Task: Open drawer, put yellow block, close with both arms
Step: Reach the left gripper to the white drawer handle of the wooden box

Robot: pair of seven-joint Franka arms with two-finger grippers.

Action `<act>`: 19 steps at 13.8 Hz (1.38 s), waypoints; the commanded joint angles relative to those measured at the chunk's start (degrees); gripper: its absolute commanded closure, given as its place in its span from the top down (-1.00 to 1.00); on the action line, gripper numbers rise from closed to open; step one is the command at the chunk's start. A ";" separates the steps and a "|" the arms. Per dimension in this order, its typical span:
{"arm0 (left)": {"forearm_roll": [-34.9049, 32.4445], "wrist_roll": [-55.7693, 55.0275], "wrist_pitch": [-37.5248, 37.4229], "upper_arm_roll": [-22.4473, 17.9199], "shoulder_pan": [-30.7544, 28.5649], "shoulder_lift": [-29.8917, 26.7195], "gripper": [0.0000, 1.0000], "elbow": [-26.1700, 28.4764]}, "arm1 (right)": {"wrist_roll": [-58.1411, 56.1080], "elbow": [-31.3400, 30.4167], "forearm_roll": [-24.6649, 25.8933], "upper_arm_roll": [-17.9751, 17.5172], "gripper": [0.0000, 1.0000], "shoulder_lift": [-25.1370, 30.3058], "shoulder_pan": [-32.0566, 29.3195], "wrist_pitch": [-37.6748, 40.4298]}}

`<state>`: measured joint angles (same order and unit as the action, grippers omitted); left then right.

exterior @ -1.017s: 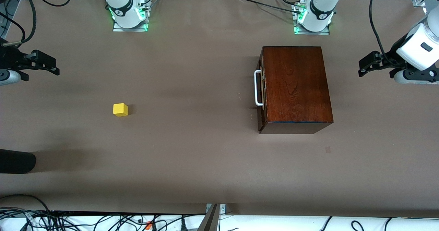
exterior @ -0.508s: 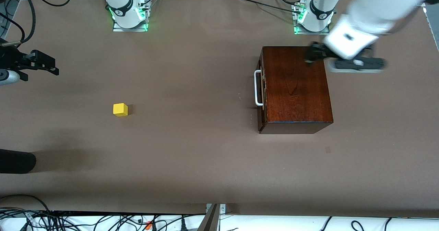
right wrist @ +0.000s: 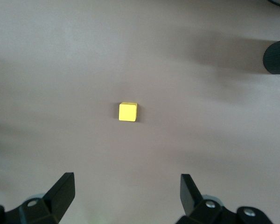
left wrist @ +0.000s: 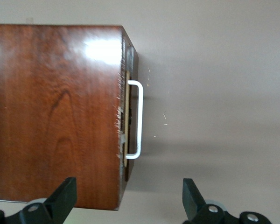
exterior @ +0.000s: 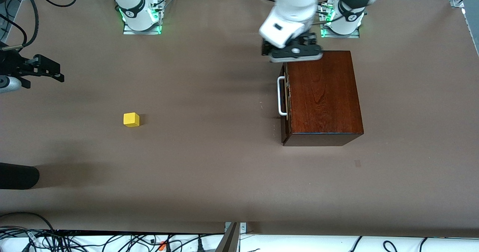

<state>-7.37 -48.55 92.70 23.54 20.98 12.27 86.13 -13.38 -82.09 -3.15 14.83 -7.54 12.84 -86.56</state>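
The dark mahogany box (exterior: pixel 323 95) stands toward the left arm's end of the table. Its drawer (exterior: pixel 285 95) is shut, and the white bar handle (exterior: pixel 279 97) faces the right arm's end. My left gripper (exterior: pixel 291 52) is open and empty over the box's corner farthest from the front camera, by the drawer front. The left wrist view shows the box (left wrist: pixel 56 112) and handle (left wrist: pixel 137 119) between the spread fingers (left wrist: pixel 65 191). The yellow block (exterior: pixel 131 119) sits alone on the table. My right gripper (exterior: pixel 52 71) waits open and empty at the right arm's end, with the block (right wrist: pixel 128 112) in its wrist view.
A black cylindrical object (exterior: pixel 18 175) lies at the table's edge at the right arm's end, nearer the front camera than the block. It also shows in the right wrist view (right wrist: pixel 276 56). Cables run along the table's front edge (exterior: pixel 112 240).
My left arm has swung from the left arm's end of the table across the box to its corner by the drawer front. The right gripper, block and box have not moved.
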 commanded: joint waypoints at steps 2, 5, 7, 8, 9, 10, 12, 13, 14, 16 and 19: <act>-4.41 -3.04 2.04 -0.25 4.06 4.51 1.00 0.09 | 0.55 1.06 0.43 -0.15 1.00 -0.10 -0.19 1.04; -7.65 -4.87 3.97 -0.25 5.65 8.55 1.00 0.35 | 0.55 1.06 0.43 -0.15 1.00 -0.10 -0.19 1.04; -10.29 -5.67 4.68 -0.16 6.26 11.10 1.00 0.44 | 0.55 1.06 0.43 -0.15 1.00 -0.10 -0.19 1.04; -10.56 -6.20 5.73 -0.16 6.27 11.90 1.00 0.88 | 0.55 1.06 0.43 -0.15 1.00 -0.10 -0.19 1.04; -11.09 -6.81 7.13 -0.25 6.27 12.08 1.00 2.36 | 0.55 1.06 0.43 -0.15 1.00 -0.10 -0.19 1.04; -12.83 -7.95 8.71 -0.16 6.27 12.08 1.00 4.38 | 0.55 1.06 0.43 -0.15 1.00 -0.10 -0.19 1.04; -14.78 -9.27 11.79 -0.16 6.18 12.17 1.00 7.72 | 0.55 1.06 0.43 -0.15 1.00 -0.10 -0.19 1.04; -15.31 -9.19 13.11 -0.25 6.09 12.60 1.00 8.61 | 0.55 1.06 0.43 -0.15 1.00 -0.10 -0.19 1.04; -16.18 -9.19 13.38 -0.34 6.00 13.65 1.00 8.70 | 0.55 1.06 0.43 -0.15 1.00 -0.10 -0.19 1.04; -17.94 -9.63 13.47 -0.34 6.00 15.50 1.00 8.97 | 0.55 1.06 0.43 -0.15 1.00 -0.10 -0.19 1.04; -19.44 -9.72 13.91 -0.34 6.00 17.35 1.00 8.97 | 0.55 1.06 0.43 -0.15 1.00 -0.10 -0.19 1.04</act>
<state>-24.79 -57.28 105.86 23.25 26.79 28.71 94.95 -13.38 -82.09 -3.15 14.83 -7.54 12.84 -86.56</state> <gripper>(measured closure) 0.000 0.000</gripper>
